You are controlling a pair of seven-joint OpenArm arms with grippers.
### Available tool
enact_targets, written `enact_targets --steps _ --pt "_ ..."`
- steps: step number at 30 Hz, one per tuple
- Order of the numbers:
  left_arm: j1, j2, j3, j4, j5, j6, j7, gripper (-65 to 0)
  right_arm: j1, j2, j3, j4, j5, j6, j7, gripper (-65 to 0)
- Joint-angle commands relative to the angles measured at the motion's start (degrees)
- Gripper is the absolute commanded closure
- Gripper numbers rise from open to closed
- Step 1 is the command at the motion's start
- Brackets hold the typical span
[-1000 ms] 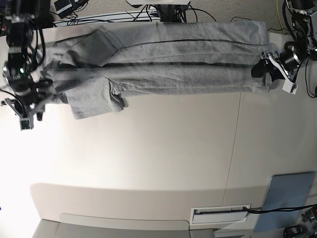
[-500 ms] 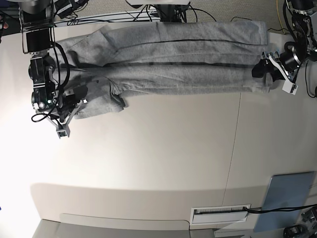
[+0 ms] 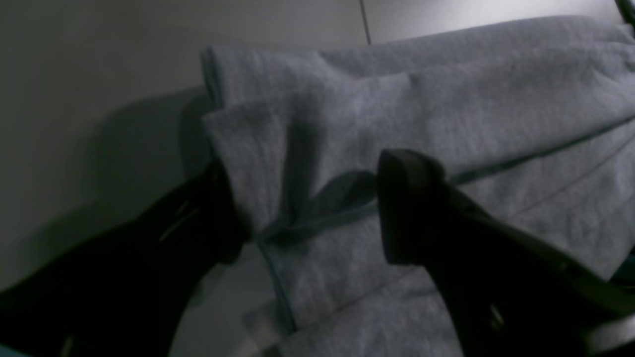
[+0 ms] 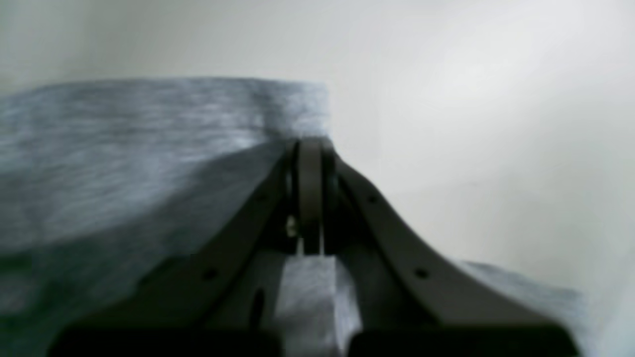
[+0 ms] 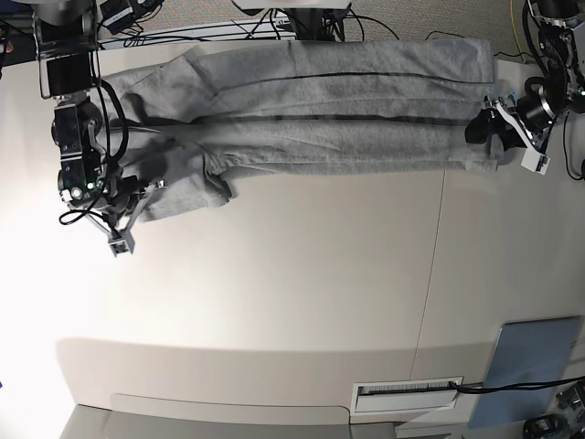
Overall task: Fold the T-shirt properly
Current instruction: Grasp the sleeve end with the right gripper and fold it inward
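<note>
Lying in a long folded strip, the T-shirt (image 5: pixel 320 114) needed more folds; the right gripper (image 4: pixel 310 198) pinched its sleeve, the left gripper (image 3: pixel 307 208) gaped around its hem.

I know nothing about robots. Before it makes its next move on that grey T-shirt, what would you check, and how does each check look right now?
1. Right gripper shut at the T-shirt sleeve edge: ok.
2. Cloth really pinched between its jaws: cannot tell, the view is blurred.
3. Left gripper closed on the hem: not ok, its jaws stand open with a fold of cloth between them.
4. Shirt laid out as a long band on the table: ok.
5. Sleeve near the right gripper flat: not ok, it looks bunched.
</note>
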Motion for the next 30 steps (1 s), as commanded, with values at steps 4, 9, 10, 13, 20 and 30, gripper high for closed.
enact_targets --steps 4,9,10,13,20,30 --pt "-0.1 -1.1 -0.4 0.4 0.7 0.4 0.4 -40.6 -2.4 2.4 0.5 12.7 -4.5 -0.2 0.9 0.0" --pt "-0.1 -1.1 -0.4 0.4 1.4 0.4 0.4 -40.6 -12.1 2.8 0.5 26.6 -9.7 -1.9 0.8 0.0" --pt "-0.1 -1.1 -0.4 0.4 1.6 0.4 0.4 -40.6 -14.4 2.8 0.5 29.2 -10.8 -2.0 0.8 0.0" --pt "-0.1 -1.1 -0.4 0.4 1.6 0.4 0.4 -40.6 -21.5 2.8 0.5 36.7 -13.8 -1.9 0.8 0.0" --pt "-0.1 -1.1 -0.4 0.4 1.6 0.4 0.4 -40.6 -35.3 2.8 0.5 48.5 -15.7 -1.9 -0.7 0.0" --pt "-0.1 -1.1 -0.4 0.4 1.6 0.4 0.4 -40.6 -45.9 2.8 0.5 50.4 -13.7 0.7 -4.0 0.0"
